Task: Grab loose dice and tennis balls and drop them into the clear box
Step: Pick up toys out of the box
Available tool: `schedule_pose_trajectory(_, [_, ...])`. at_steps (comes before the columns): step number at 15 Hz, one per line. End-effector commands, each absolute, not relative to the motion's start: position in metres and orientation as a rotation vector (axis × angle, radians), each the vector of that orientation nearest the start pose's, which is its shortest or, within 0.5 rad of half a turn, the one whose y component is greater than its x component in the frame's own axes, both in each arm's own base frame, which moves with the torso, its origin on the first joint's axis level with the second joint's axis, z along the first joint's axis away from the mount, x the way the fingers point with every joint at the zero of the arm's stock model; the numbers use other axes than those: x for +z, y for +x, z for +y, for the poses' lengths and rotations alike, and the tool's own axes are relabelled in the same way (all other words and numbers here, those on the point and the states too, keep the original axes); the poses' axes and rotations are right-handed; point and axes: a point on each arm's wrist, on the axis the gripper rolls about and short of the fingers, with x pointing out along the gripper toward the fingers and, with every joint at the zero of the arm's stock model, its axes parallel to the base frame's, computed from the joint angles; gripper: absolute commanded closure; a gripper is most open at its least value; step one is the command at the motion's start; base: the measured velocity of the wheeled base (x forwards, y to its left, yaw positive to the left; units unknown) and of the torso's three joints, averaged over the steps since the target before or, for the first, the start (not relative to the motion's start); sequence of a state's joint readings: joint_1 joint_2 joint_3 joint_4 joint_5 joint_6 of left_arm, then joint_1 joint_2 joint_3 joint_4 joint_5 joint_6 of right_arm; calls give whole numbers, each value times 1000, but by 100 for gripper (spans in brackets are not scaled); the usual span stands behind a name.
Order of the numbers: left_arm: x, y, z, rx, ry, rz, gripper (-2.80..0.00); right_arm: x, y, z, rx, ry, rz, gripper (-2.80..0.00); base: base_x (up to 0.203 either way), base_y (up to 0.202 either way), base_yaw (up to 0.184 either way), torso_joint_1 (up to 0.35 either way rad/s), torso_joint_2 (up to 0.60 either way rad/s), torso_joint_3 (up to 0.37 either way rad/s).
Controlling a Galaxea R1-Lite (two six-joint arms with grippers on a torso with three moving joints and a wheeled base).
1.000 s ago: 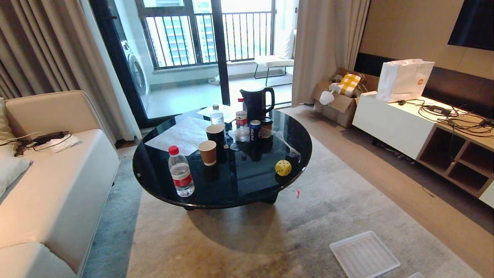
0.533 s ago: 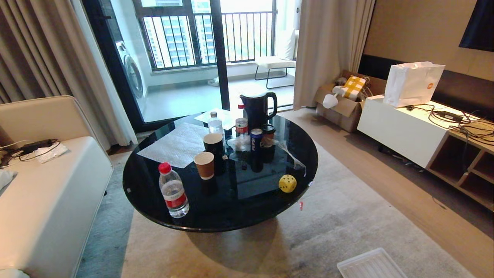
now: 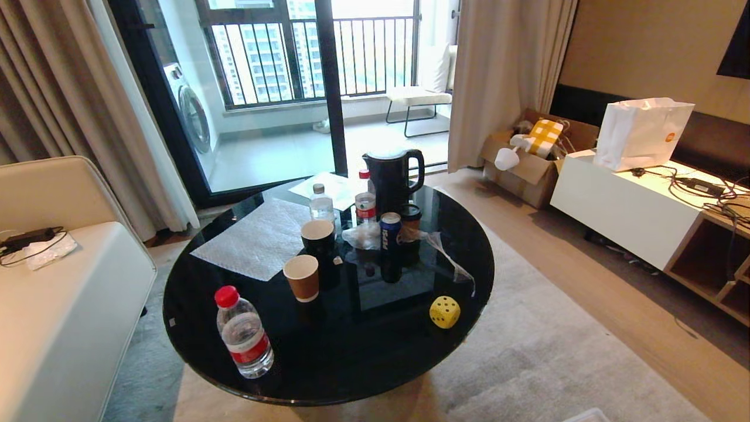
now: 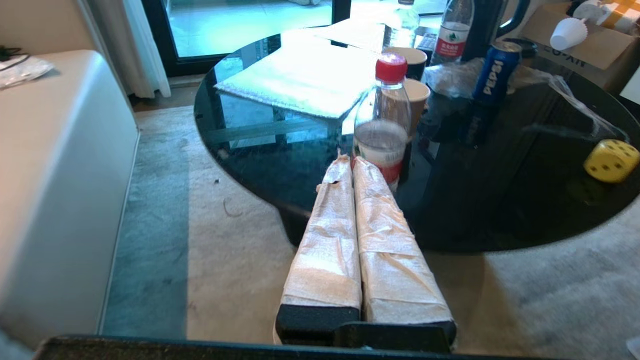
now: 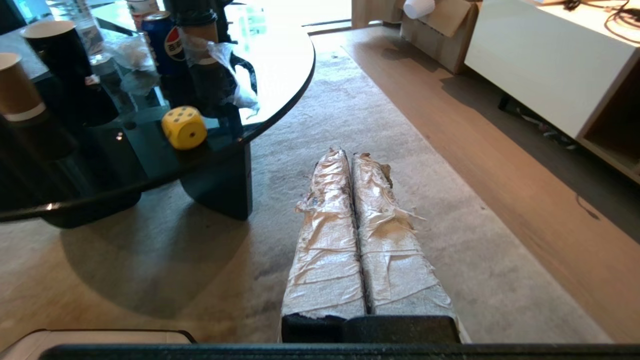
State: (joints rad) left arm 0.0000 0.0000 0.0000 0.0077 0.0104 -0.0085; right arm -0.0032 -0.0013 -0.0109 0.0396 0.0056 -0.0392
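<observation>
One of the dice, yellow with dark pips, lies on the round black glass table near its right front edge; it also shows in the left wrist view and the right wrist view. My left gripper is shut and empty, held low before the table's near edge, in line with a water bottle. My right gripper is shut and empty over the rug, to the right of the table and short of the die. Neither arm shows in the head view. The tennis balls and the clear box are out of view.
On the table stand a water bottle, paper cups, a Pepsi can, a black kettle and crumpled plastic wrap. A sofa flanks the left; a white cabinet and cardboard box stand right.
The whole head view has shifted: the camera has come closer to the table, which now sits larger and lower. The ribbed lid on the rug has slid off the bottom edge. Both grippers stay shut.
</observation>
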Motion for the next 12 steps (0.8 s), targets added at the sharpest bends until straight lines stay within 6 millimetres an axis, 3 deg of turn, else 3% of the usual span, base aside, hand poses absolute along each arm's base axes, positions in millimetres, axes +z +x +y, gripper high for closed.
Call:
schedule_pose_trajectory(1, [74, -23, 0, 11, -9, 9, 0, 74, -24, 0, 4, -40, 28, 0, 114, 0, 0, 0, 2, 0])
schedule_pose_trajectory(12, [74, -23, 0, 11, -9, 11, 0, 74, -24, 0, 4, -40, 29, 0, -1, 0, 9, 0, 0, 0])
